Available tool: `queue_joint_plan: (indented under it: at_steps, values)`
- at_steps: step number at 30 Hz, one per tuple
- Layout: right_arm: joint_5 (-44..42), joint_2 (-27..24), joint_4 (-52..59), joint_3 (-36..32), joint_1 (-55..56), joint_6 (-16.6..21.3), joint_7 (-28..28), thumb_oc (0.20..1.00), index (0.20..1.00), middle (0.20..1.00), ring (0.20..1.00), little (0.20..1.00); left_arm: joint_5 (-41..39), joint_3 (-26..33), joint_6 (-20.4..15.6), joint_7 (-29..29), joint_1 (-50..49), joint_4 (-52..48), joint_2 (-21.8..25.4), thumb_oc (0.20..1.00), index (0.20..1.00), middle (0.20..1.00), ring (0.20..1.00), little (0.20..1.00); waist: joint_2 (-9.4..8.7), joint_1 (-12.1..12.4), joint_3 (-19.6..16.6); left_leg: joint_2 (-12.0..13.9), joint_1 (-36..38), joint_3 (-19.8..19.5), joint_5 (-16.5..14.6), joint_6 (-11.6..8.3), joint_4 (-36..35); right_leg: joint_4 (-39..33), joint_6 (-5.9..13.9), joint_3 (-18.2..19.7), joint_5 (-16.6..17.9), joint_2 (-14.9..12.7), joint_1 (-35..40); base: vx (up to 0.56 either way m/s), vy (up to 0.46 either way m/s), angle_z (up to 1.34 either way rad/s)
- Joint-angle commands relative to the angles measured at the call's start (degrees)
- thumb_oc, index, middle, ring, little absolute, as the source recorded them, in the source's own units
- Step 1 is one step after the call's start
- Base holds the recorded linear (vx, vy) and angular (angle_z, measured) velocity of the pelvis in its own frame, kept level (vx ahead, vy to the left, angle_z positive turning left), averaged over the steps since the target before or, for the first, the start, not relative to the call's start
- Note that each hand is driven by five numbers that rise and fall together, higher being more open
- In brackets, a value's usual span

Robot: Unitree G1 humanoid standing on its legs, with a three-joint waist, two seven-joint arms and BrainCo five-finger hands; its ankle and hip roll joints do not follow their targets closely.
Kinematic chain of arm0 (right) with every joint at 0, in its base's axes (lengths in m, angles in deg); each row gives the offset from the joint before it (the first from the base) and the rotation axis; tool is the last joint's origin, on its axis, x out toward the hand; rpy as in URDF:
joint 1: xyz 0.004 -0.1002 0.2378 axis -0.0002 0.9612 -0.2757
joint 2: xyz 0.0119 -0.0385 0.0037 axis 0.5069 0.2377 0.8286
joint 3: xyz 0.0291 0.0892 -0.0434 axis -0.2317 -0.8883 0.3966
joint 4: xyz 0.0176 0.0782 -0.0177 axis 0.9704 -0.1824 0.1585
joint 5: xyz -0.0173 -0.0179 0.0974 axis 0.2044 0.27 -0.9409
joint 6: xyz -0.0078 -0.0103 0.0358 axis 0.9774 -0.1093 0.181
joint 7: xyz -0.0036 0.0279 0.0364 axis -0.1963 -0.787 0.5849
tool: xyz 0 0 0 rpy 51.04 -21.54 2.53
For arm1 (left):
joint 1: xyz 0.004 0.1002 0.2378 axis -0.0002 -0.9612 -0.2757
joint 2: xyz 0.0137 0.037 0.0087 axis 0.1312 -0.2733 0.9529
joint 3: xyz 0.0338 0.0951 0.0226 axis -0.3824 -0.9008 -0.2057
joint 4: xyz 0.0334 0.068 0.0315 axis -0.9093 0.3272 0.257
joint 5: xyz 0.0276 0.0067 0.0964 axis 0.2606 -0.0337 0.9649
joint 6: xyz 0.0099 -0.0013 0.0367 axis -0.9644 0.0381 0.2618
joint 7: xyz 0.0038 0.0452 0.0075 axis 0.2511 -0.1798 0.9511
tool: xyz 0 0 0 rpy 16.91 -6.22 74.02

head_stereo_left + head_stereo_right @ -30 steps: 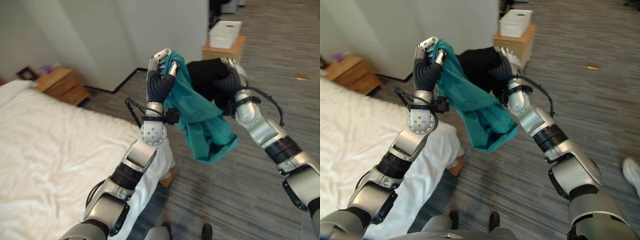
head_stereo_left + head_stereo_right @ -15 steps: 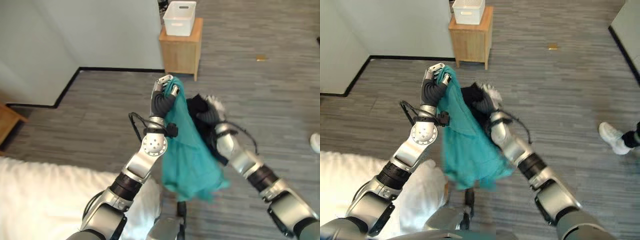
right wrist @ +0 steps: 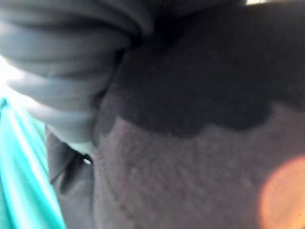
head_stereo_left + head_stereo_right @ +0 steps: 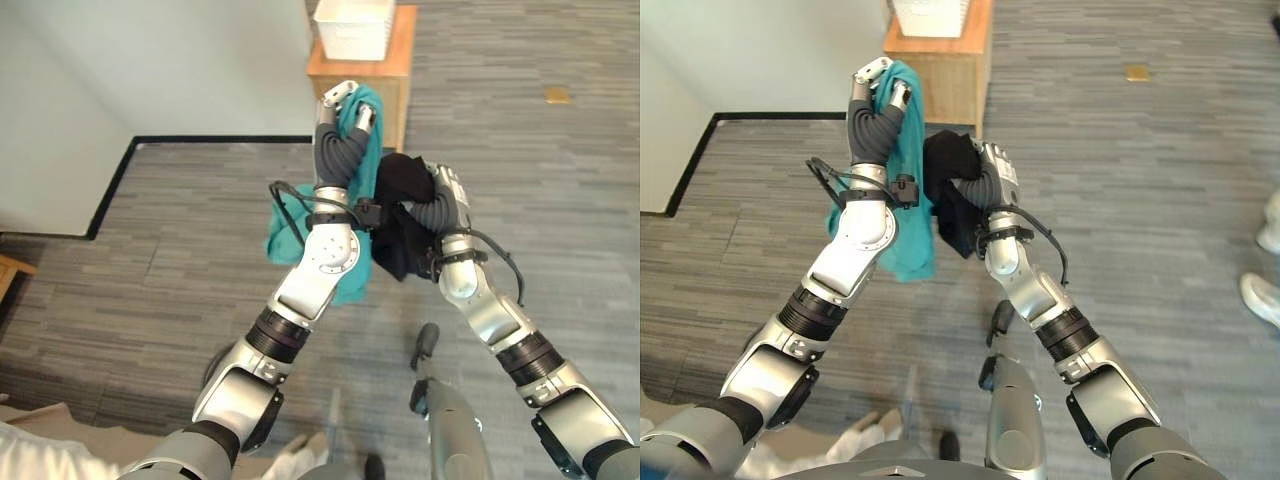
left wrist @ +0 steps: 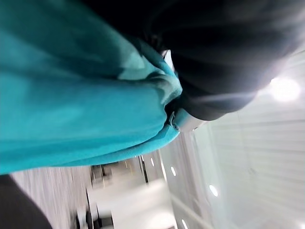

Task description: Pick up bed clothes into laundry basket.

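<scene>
Camera has swung since a second ago: the bed is gone from the middle of both eye views, and the wooden stand (image 4: 360, 62) with the white basket (image 4: 352, 22) on top now sits just ahead at the top edge, with grey floor (image 4: 180, 260) below. Both arms stay raised with the clothes. Left robot hand (image 4: 345, 108) is up high, fingers curled round the teal cloth (image 4: 908, 230), which hangs down behind the left forearm. Right robot hand (image 4: 442, 190) is just beside it, a bit lower, fingers wrapped on the black cloth (image 4: 403, 215), bunched and drooping between the two arms. Both garments are in the air, touching each other, well short of the basket.

Step in hand: carrying the clothes toward the basket. Next move likely calls for closing the gap to the stand, getting both hands over the basket rim, then letting go so the cloth drops inside and not over the edge.
</scene>
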Motion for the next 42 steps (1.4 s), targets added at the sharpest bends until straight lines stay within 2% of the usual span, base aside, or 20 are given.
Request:
queue_joint_plan:
  at_steps: [1, 2, 3, 4, 7, 9, 10, 11, 12, 13, 14, 16, 19, 20, 23, 27, 28, 30, 31, 42]
  values:
    - [-8.08, -3.75, 2.16, -6.24, -1.34, 7.21, -2.21, 0.2, 0.2, 0.2, 0.2, 0.2, 2.5, -0.16, -3.73, -1.58, 0.24, -3.42, 4.19, 0.2, 0.2, 0.2, 0.2, 0.2, -1.49, -0.54, -4.1, 6.86, -5.35, 4.49, 1.33, 0.48, -1.29, -7.81, 11.73, 4.66, 5.83, 1.92, 10.34, 0.41, -0.153, 0.26]
    - [-8.9, -4.59, 8.39, -7.72, 2.58, 7.32, -0.62, 0.2, 0.2, 0.2, 0.2, 0.2, 1.42, 1.51, -3.41, -1.45, -3.8, -4.46, 3.57, 0.2, 0.2, 0.2, 0.2, 0.2, -1.13, -1.26, -4.64, 8.51, -6.82, 6.64, 3.76, -0.71, 6.49, -8.48, 10.81, 4.79, 5.99, 2.79, 12.43, 0.49, -0.276, -0.06]
    - [-10.16, -8.74, 11.74, -8.94, 4.06, 9.51, 1.93, 0.2, 0.2, 0.2, 0.2, 0.2, 1.89, 1.07, -2.91, -2.25, -7.16, -6.21, 5.26, 0.2, 0.2, 0.2, 0.2, 0.2, -1.45, -0.99, -3.97, 12.25, -14.18, 8.69, 11.05, -2.45, 25.58, -10.04, 8.24, 4.83, 4.04, 4.56, 17.49, 0.64, -0.384, -0.27]
    - [-10.83, -10.45, 11.21, -8.56, 3.48, 10.36, 1.65, 0.2, 0.2, 0.2, 0.2, 0.2, 1.96, 0.33, -2.99, -2.67, -7.18, -6.61, 5.44, 0.2, 0.2, 0.2, 0.2, 0.2, -2.28, 0.07, -3.8, 11.56, -18.56, 6.93, 13.57, -2.59, 34.41, -10.38, 6.89, 5.05, 3.1, 5.06, 19.33, 0.63, -0.402, -0.17]
    - [-10.81, -13.0, 10.45, -7.95, 0.41, 9.53, 1.43, 0.2, 0.2, 0.2, 0.2, 0.2, 0.87, -0.69, -2.91, -3.3, -7.24, -5.14, 5.36, 0.2, 0.2, 0.2, 0.2, 0.2, -4.11, 2.71, -3.08, 11.28, -26.16, 6.56, 11.7, -1.52, 42.48, -10.38, 6.18, 6.62, 0.5, 4.92, 22.79, 0.36, -0.123, -0.68]
    - [-9.07, -14.33, 11.31, -7.41, 0.93, 8.9, 1.62, 0.2, 0.2, 0.2, 0.2, 0.2, -0.17, -0.81, -2.52, -3.6, -7.59, -4.98, 5.06, 0.2, 0.2, 0.2, 0.2, 0.2, -4.94, 4.42, -2.34, 12.0, -32.24, 7.79, 9.08, -0.94, 40.35, -10.38, 7.06, 8.44, -1.68, 4.02, 24.84, 0.49, 0.041, -0.78]
    - [-8.08, -15.78, 11.09, -7.91, 1.56, 8.96, 1.44, 0.2, 0.2, 0.2, 0.2, 0.2, -0.18, -0.83, -2.23, -4.16, -7.67, -4.15, 4.74, 0.2, 0.2, 0.2, 0.2, 0.2, -4.74, 5.94, -2.67, 10.84, -33.36, 8.89, 6.66, 0.43, 27.77, -10.38, 8.35, 9.7, -3.07, 3.94, 26.61, 0.29, 0.116, -0.46]
    - [-8.08, -15.82, 11.11, -7.94, 1.59, 8.96, 1.44, 0.2, 0.2, 0.2, 0.2, 0.2, -0.18, -0.85, -2.24, -4.17, -7.64, -4.13, 4.7, 0.2, 0.2, 0.2, 0.2, 0.2, -5.03, 6.09, -2.7, 10.44, -33.02, 9.21, 7.18, 0.59, 26.93, -10.38, 8.43, 9.85, -2.94, 3.56, 26.48, 0.51, 0.198, -0.75]
    - [-7.69, -16.19, 10.2, -8.36, 2.99, 9.73, 1.27, 0.2, 0.2, 0.2, 0.2, 0.2, 0.21, -0.56, -2.21, -4.31, -8.38, -3.81, 4.42, 0.2, 0.2, 0.2, 0.2, 0.2, -4.46, 7.03, -3.15, 9.28, -32.93, 9.88, 9.6, 0.49, 14.6, -10.38, 9.32, 10.04, -3.91, 3.94, 27.94, 0.67, 0.183, -1.0]
    - [-5.99, -17.09, 9.12, -9.86, 6.3, 9.61, 1.4, 0.2, 0.2, 0.2, 0.2, 0.2, 0.75, 0.07, -2.22, -4.57, -9.61, -3.23, 3.83, 0.2, 0.2, 0.2, 0.2, 0.2, -3.0, 8.44, -4.43, 10.56, -33.65, 12.64, 17.71, -0.65, -2.35, -10.38, 9.84, 9.35, -6.08, 4.98, 31.61, 0.81, 0.206, -0.77]
    - [-5.42, -16.83, 8.86, -10.56, 6.44, 9.23, 0.79, 0.2, 0.2, 0.2, 0.2, 0.2, 1.0, 0.07, -1.92, -4.27, -9.33, -3.03, 3.53, 0.2, 0.2, 0.2, 0.2, 0.2, -2.75, 8.92, -4.6, 11.0, -34.99, 14.5, 18.61, -1.01, -5.08, -10.38, 9.65, 8.88, -6.84, 5.11, 33.43, 0.82, 0.14, -0.62]
    - [-4.34, -16.38, 8.28, -10.58, 5.85, 8.91, -0.52, 0.2, 0.2, 0.2, 0.2, 0.2, 1.29, 0.04, -1.67, -3.88, -9.1, -3.23, 3.29, 0.2, 0.2, 0.2, 0.2, 0.2, -3.02, 9.91, -4.86, 11.46, -36.8, 16.15, 18.89, -1.35, -5.3, -10.38, 9.38, 8.11, -7.92, 5.15, 35.82, 0.51, 0.063, -0.16]
    - [0.75, -16.16, 7.82, -11.52, 5.57, 6.79, -1.58, 0.2, 0.2, 0.2, 0.2, 0.2, 2.25, -0.76, -1.01, -4.3, -9.5, -3.89, 4.58, 0.2, 0.2, 0.2, 0.2, 0.2, -4.3, 11.88, -8.08, 10.43, -33.18, 16.74, 19.08, 1.85, -5.3, -5.45, 10.66, 8.83, -7.59, 4.79, 40.1, 0.61, 0.097, -0.17]
    - [1.58, -15.83, 8.56, -12.21, 5.72, 6.84, -3.13, 0.2, 0.2, 0.2, 0.2, 0.2, 0.57, -0.68, -1.13, -3.27, -9.75, -3.98, 5.72, 0.2, 0.2, 0.2, 0.2, 0.2, -4.02, 10.96, -6.53, 9.28, -28.69, 17.32, 18.11, 4.06, -5.3, 10.19, 13.31, 8.68, -5.14, 2.74, 35.39, 0.36, 0.163, 0.3]
    - [-1.87, -18.45, 12.75, -18.63, 4.9, 8.38, -3.51, 0.2, 0.2, 0.2, 0.2, 0.2, 1.09, 0.15, -1.25, -2.28, -9.58, -4.12, 7.73, 0.2, 0.2, 0.2, 0.2, 0.2, -2.98, 6.83, -5.1, 9.98, -23.44, 16.54, 15.11, 4.98, -5.3, 25.33, 15.93, 10.66, 0.88, -1.37, 24.06, 0.4, 0.112, 0.46]
    - [-6.72, -26.77, 5.08, -13.69, -8.37, 7.49, -4.46, 0.2, 0.2, 0.2, 0.2, 0.2, 1.96, -3.16, -2.45, -4.1, -7.57, -1.86, 7.97, 0.2, 0.2, 0.2, 0.2, 0.2, -3.39, 6.02, -5.63, 9.8, -22.57, 12.16, 13.82, 3.23, -5.3, 12.21, 12.68, 8.87, -3.38, -0.44, 20.59, 0.25, -0.12, 0.79]
    - [-6.83, -26.85, 4.87, -13.31, -8.86, 7.49, -4.45, 0.2, 0.2, 0.2, 0.2, 0.2, 1.95, -2.95, -2.49, -4.13, -7.47, -1.8, 7.91, 0.2, 0.2, 0.2, 0.2, 0.2, -3.14, 5.71, -5.56, 9.96, -22.57, 11.95, 13.75, 3.12, -5.3, 11.69, 12.61, 8.59, -3.27, -0.21, 20.94, 0.29, -0.198, 0.92]
    - [-4.55, -31.69, 3.13, -9.86, -12.09, 6.15, -6.66, 0.2, 0.2, 0.2, 0.2, 0.2, 4.48, -2.21, 0.8, -3.39, -8.09, -2.52, 7.63, 0.2, 0.2, 0.2, 0.2, 0.2, -4.74, 4.36, -5.18, 9.73, -21.24, 11.48, 10.81, 2.46, -5.3, -3.6, 11.92, 10.35, -3.0, 0.92, 21.58, 0.26, -0.196, 1.15]
    - [-5.25, -31.48, 3.34, -11.65, -12.68, 4.68, -3.72, 0.2, 0.2, 0.2, 0.2, 0.2, 2.22, -3.52, -2.53, -4.52, -8.61, -1.94, 6.33, 0.2, 0.2, 0.2, 0.2, 0.2, -5.67, 5.59, -6.22, 9.32, -20.63, 10.63, 11.11, 2.28, -5.3, -7.57, 12.79, 10.04, -0.82, 0.28, 24.98, 0.14, -0.131, 0.99]
    - [-2.5, -27.39, -11.07, 0.86, -30.13, 3.34, -3.71, 0.2, 0.2, 0.2, 0.2, 0.2, 0.57, -1.86, -4.24, -7.35, -13.81, -2.99, 6.24, 0.2, 0.2, 0.2, 0.2, 0.2, -6.3, 10.78, -10.13, 10.6, -19.26, 8.62, 11.2, -1.21, -5.3, -10.38, 12.19, 4.36, -1.44, 1.06, 30.23, 0.13, -0.085, 0.18]
